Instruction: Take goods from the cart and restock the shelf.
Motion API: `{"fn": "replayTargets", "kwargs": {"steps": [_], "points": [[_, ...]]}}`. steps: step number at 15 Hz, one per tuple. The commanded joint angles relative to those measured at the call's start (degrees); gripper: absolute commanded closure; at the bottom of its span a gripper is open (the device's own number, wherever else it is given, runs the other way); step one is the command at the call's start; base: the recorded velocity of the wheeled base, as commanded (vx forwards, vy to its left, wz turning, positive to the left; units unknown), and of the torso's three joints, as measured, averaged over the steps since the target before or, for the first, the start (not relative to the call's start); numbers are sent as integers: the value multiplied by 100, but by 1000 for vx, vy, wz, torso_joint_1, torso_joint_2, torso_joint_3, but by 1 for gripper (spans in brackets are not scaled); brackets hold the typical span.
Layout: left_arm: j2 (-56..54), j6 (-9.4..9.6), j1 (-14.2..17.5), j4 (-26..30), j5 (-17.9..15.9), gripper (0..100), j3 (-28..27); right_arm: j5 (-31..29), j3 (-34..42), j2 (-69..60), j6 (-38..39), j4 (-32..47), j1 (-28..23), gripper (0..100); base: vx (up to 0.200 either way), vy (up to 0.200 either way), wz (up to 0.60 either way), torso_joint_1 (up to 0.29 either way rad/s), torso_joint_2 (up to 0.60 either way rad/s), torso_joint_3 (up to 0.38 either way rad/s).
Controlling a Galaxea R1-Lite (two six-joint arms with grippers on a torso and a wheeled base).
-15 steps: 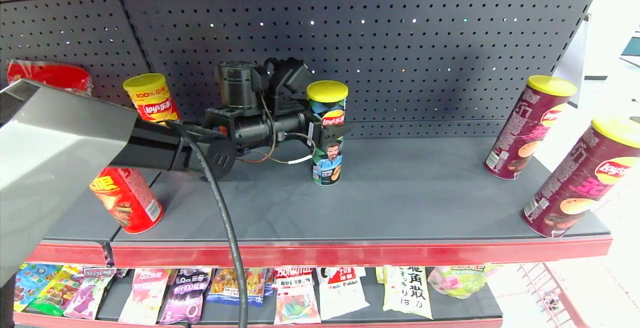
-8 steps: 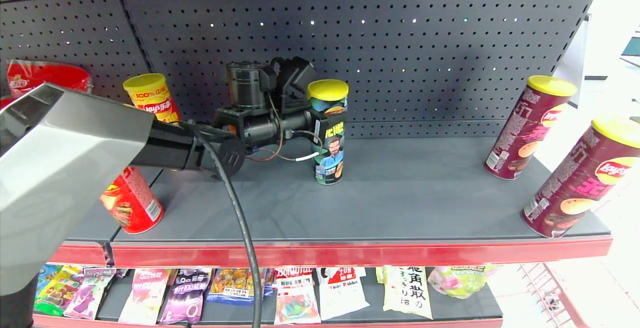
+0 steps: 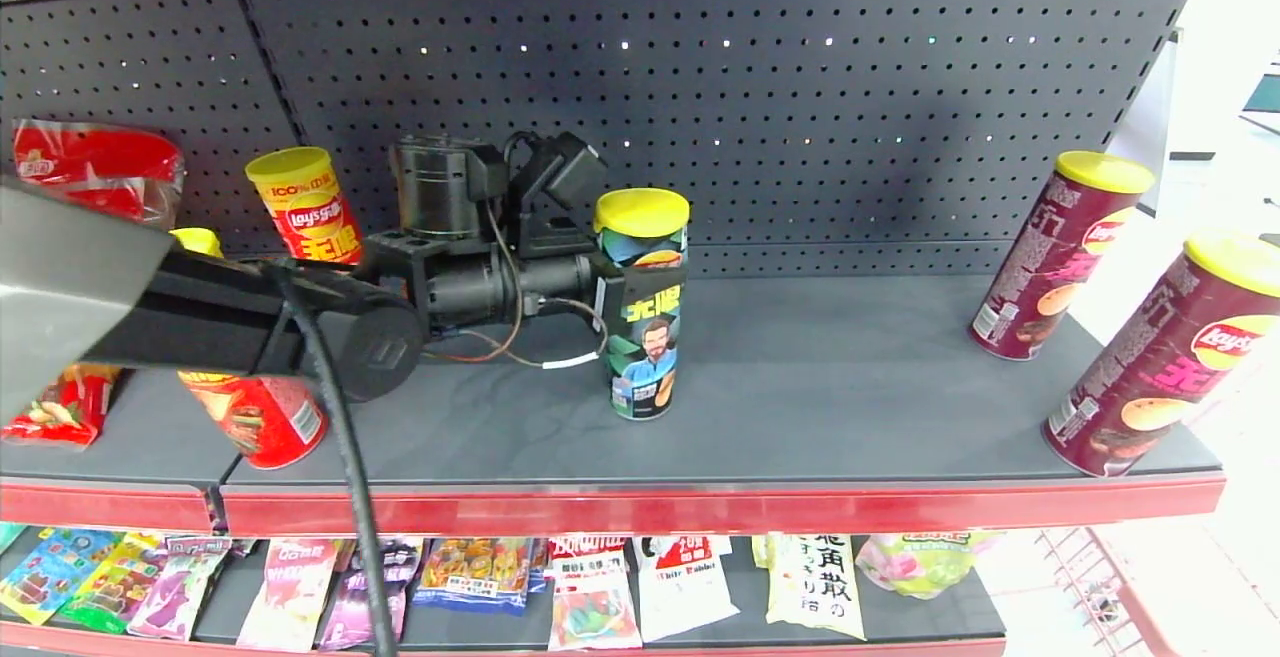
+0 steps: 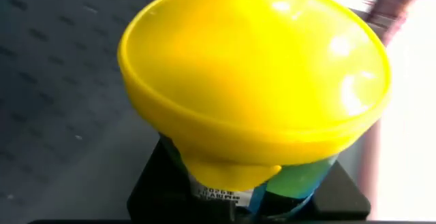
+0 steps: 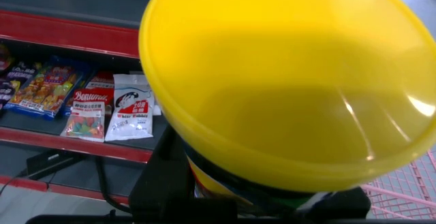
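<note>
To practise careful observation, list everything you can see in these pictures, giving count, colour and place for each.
Shelf: one, grey with a red front edge, upper level.
Pegboard: one, dark, behind the shelf.
Green can: one, yellow lid, mid-shelf.
Yellow can: one, back left of the shelf.
Red can: one, front left, partly behind the left arm.
Maroon cans: two, yellow lids, right end of the shelf.
Bags: two, red, far left of the shelf.
Packets: many, mixed colours, lower shelf.
Wire frame: one, pink-red, below the shelf's right end.
Second can: one, yellow lid, in the right gripper.
Left gripper: black, shut on the green can.
Right gripper: black, shut on the second can.
</note>
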Motion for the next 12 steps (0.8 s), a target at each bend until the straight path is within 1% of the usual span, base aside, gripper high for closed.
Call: {"fn": "replayTargets", "kwargs": {"steps": [1, 2, 4, 6, 7, 8, 9, 11, 12], "points": [[-891, 56, -3, -38, -225, 100, 627, 2, -1, 9, -3, -1, 1, 100, 0, 0, 0, 0, 0, 0], [-944, 100, -3, -38, -234, 100, 741, 2, -9, 9, -3, -1, 1, 100, 0, 0, 0, 0, 0, 0], [-953, 381, 14, -47, -260, 100, 952, 11, -9, 9, -3, -1, 1, 100, 0, 0, 0, 0, 0, 0], [-900, 460, 14, -38, -462, 100, 987, 11, -27, 9, -3, -1, 1, 100, 0, 0, 0, 0, 0, 0], [-847, 487, 5, -47, -497, 100, 970, 11, -27, 9, -3, -1, 1, 100, 0, 0, 0, 0, 0, 0], [-847, 487, 5, -47, -497, 100, 970, 11, -27, 9, -3, -1, 1, 100, 0, 0, 0, 0, 0, 0], [-610, 478, 5, -504, -550, 100, 1005, 11, -36, 9, -3, -1, 1, 100, 0, 0, 0, 0, 0, 0], [-443, 408, -3, -742, -541, 100, 1005, 11, -45, 9, -3, -1, 1, 100, 0, 0, 0, 0, 0, 0], [-434, 285, -30, -742, -532, 100, 1022, 2, -53, 9, -3, -1, 1, 100, 0, 0, 0, 0, 0, 0]]}}
